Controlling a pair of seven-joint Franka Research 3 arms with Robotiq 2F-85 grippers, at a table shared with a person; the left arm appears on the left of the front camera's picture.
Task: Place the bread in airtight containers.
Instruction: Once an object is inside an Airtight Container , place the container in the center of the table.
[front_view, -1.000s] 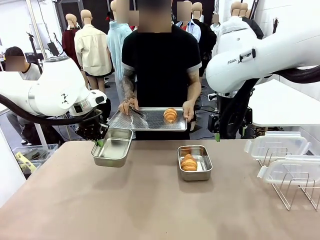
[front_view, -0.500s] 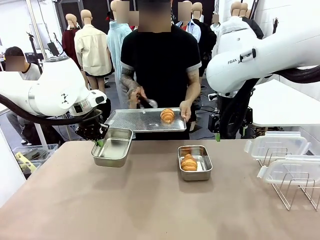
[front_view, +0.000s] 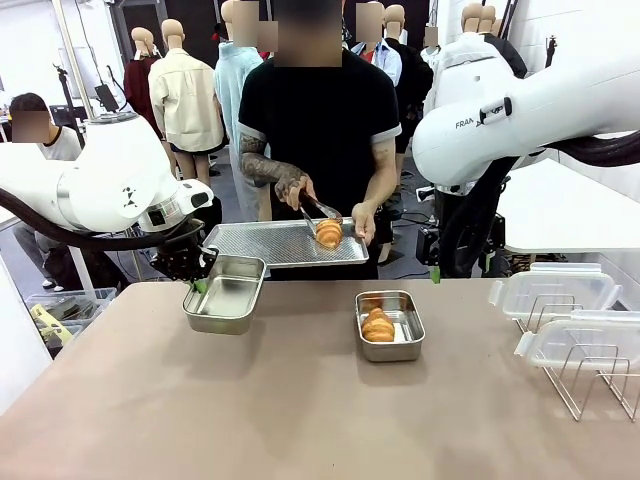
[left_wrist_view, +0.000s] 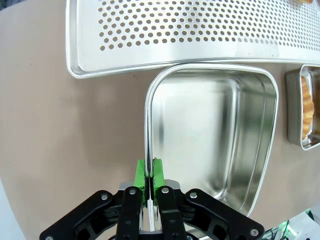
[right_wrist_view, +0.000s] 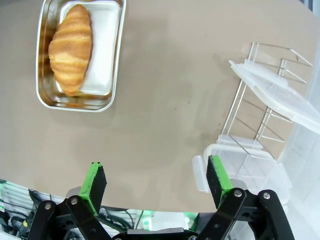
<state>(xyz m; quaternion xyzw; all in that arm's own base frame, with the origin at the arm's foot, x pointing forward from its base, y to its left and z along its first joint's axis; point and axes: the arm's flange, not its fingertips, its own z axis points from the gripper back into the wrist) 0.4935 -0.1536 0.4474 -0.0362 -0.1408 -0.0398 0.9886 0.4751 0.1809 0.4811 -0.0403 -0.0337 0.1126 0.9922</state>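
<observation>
**L arm pinching empty tin; 2nd croissant in tongs at tray**

L gripper (front_view: 197, 285) (left_wrist_view: 149, 167): green pads together on the side wall of an empty small shallow rectangular stainless-steel tin (front_view: 225, 293) (left_wrist_view: 215, 135), at the far-left part of the brown table (front_view: 300, 420). The tin's base is held up off the table.

R gripper (right_wrist_view: 155, 167): fingers wide apart, nothing btwn them, hanging above the table.

Second steel tin (front_view: 392, 352) (right_wrist_view: 75, 104) sits mid-table, well apart from the empty one. A golden-brown ridged croissant (front_view: 377, 325) (right_wrist_view: 71, 49) lies lengthwise inside it.

Person at far side holds a large flat perforated steel tray (front_view: 260, 243) (left_wrist_view: 200, 30) w/ one hand (front_view: 362, 222). In L wrist view the tray's edge is just beside the empty tin's far end. Other hand (front_view: 296, 187) grips metal tongs (front_view: 318, 208), which are closed on a second golden-brown croissant (front_view: 328, 232) at the tray's right end. Can't tell if that croissant touches the tray.

Two clear plastic clip lids (front_view: 555, 288) (front_view: 585, 340) stand on a wire rack (front_view: 590, 385) at the table's right side.
</observation>
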